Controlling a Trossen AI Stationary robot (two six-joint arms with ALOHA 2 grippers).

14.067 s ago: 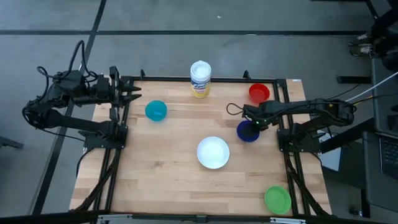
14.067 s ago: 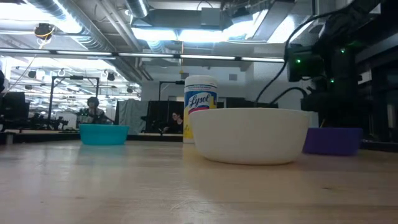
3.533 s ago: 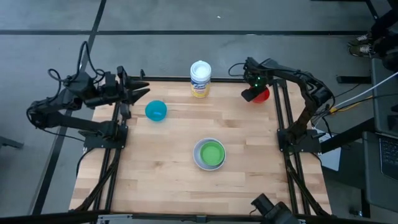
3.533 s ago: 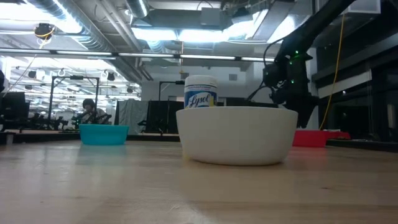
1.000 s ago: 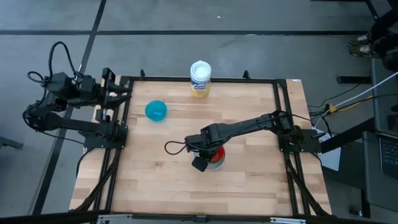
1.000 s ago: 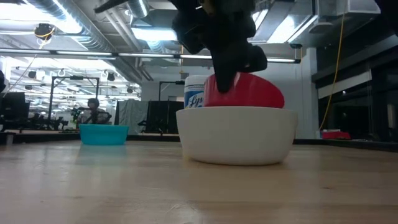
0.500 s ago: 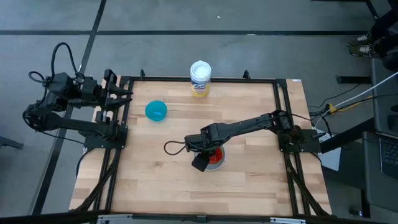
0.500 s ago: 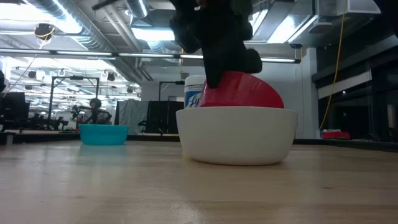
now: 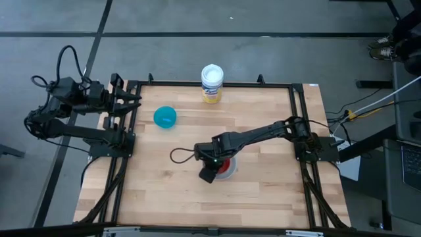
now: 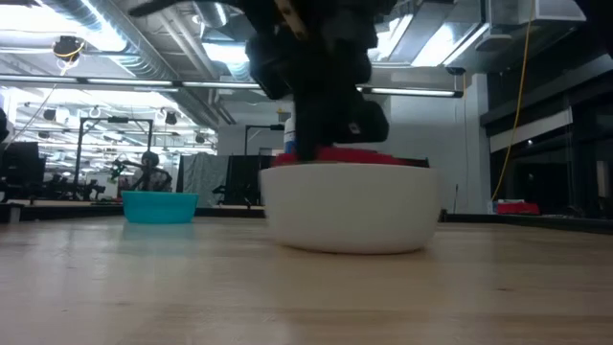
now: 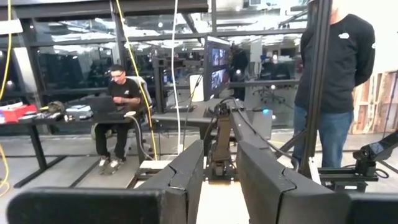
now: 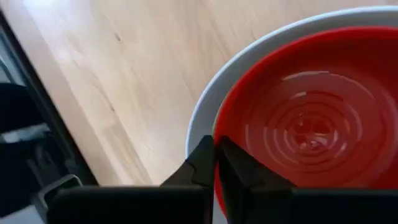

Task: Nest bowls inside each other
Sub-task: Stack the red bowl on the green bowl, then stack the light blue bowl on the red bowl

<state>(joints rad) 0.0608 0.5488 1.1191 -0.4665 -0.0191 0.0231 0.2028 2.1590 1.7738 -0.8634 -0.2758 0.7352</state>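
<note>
The white bowl (image 9: 231, 174) stands mid-table, and the red bowl (image 12: 305, 118) lies level inside it. Only the red bowl's rim (image 10: 335, 153) shows above the white wall (image 10: 350, 211). A thin green edge (image 12: 214, 132) shows between the red and white rims. My right gripper (image 12: 216, 149) slants down at the left side of the nested bowls (image 9: 216, 166), shut on the red rim. The teal bowl (image 9: 165, 117) sits alone on its base at the far left. My left gripper (image 11: 221, 168) waits open off the table's left edge (image 9: 135, 99). My right gripper has the red bowl's rim (image 12: 216, 127) at its fingertips, on the side toward the table's left. The rim runs straight into the narrow slit between the two fingers, one inside the bowl and one outside. The fingers come steeply from above. The red bowl sits level in the white bowl.
A white canister (image 9: 212, 83) with a yellow label stands at the far edge, behind the bowls. Black frame rails (image 9: 299, 125) run along both sides of the table. Bare wood lies in front of and to the right of the nested bowls.
My right gripper has sunk toward the white bowl. The red bowl was tilted, with one side propped well above the white rim. It has dropped level and deep into that bowl. The white bowl has slid a little toward the table's left.
</note>
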